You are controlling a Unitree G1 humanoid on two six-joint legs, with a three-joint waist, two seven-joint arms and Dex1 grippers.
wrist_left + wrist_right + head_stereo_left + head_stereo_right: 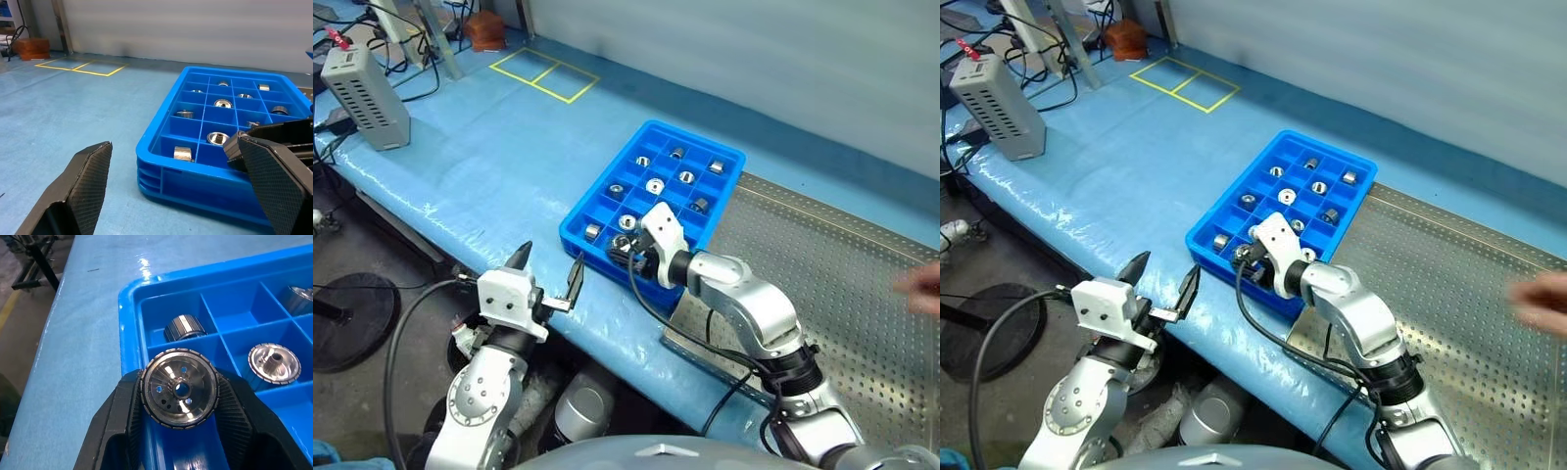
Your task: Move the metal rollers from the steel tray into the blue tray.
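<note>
The blue tray (604, 174) lies on the blue table cover, with several metal rollers (655, 186) in its square compartments. To its right lies the perforated steel tray (842, 284). My right gripper (178, 382) is shut on one metal roller (178, 390), a shiny disc with a centre hole. It hangs over the blue tray's near corner, beside a compartment with another roller (183, 328). My left gripper (548, 266) stands open and empty at the table's front edge, left of the blue tray (161, 171).
A person's hand (922, 289) shows at the right edge over the steel tray. A grey perforated box (362, 93) with cables stands at the far left. Yellow tape squares (545, 73) mark the cover at the back.
</note>
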